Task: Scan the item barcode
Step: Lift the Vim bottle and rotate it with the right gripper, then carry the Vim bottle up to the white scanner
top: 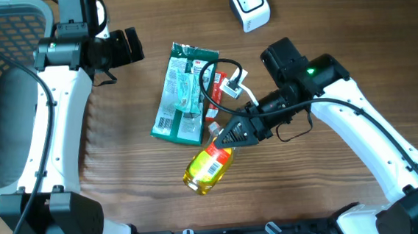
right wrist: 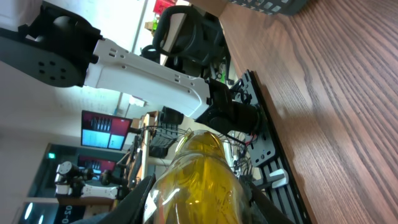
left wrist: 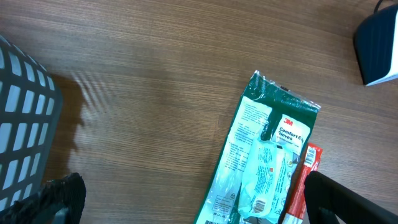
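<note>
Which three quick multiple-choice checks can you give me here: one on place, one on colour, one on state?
1. Where is the white scanner relative to the green 3M package?
A. Lying on it
B. Farther from the robot, toward its right
C. In the left tool

2. What colour is the bottle?
A. Yellow
B. Blue
C. Black

3. What is the right tool doing?
A. Open above the package
B. Resting empty on the table
C. Shut on the bottle

Answers:
1. B: the overhead view shows the scanner standing apart near the far edge.
2. A: the yellow body shows both overhead and in the right wrist view.
3. C: the tool clasps the bottle's cap end.
</note>
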You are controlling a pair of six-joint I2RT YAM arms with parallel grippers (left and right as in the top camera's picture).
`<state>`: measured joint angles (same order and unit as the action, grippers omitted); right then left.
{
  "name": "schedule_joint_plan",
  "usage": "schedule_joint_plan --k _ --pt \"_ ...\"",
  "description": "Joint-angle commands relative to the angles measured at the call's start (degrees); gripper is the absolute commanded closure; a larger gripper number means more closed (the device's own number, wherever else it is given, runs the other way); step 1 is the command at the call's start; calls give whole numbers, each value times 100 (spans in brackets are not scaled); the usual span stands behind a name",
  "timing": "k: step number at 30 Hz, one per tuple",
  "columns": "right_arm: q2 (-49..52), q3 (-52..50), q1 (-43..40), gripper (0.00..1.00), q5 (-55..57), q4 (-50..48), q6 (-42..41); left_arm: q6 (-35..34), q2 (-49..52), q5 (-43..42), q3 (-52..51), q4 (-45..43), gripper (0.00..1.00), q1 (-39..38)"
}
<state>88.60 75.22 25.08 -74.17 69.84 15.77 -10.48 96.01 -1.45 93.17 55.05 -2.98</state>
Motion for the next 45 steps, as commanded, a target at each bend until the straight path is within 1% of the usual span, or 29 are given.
schedule_joint_plan --k 1,9,13,18,23,26,28,32,35,37,38,40,43,45 --pt "-66 7 26 77 -380 -15 122 68 35 -46 4 -13 0 26" --pt "-66 7 26 77 -382 -81 109 66 35 -46 4 -13 0 26" --pt "-66 7 26 77 -317 -269 33 68 35 -46 4 -13 0 26" --pt "-66 7 26 76 291 -656 -691 66 35 -48 4 -13 0 26" --pt "-66 7 26 76 1762 -1067 -1941 66 35 -48 4 -13 0 26" --pt "-66 7 26 76 3491 -1134 -2870 66 35 -46 4 -13 0 26" --pt "-66 7 26 76 4229 -1139 -3123 66 35 -46 4 -13 0 26" --pt "-66 133 24 76 4625 -1158 -3250 66 35 -46 4 -13 0 26" --pt "-57 658 24 76 5101 -739 -3244 68 35 -48 4 -13 0 26" --pt "50 1427 24 75 5637 -127 -3226 66 35 -48 4 -13 0 26" --pt "120 1762 22 72 5786 92 -3222 66 35 -46 4 -13 0 26" --pt "426 2861 24 71 6148 684 -2973 68 35 -46 4 -13 0 26" --pt "1054 4430 24 70 6918 1482 -2855 66 35 -46 4 -13 0 26" --pt "1423 5110 24 70 7274 1663 -2649 66 35 -48 4 -13 0 26"
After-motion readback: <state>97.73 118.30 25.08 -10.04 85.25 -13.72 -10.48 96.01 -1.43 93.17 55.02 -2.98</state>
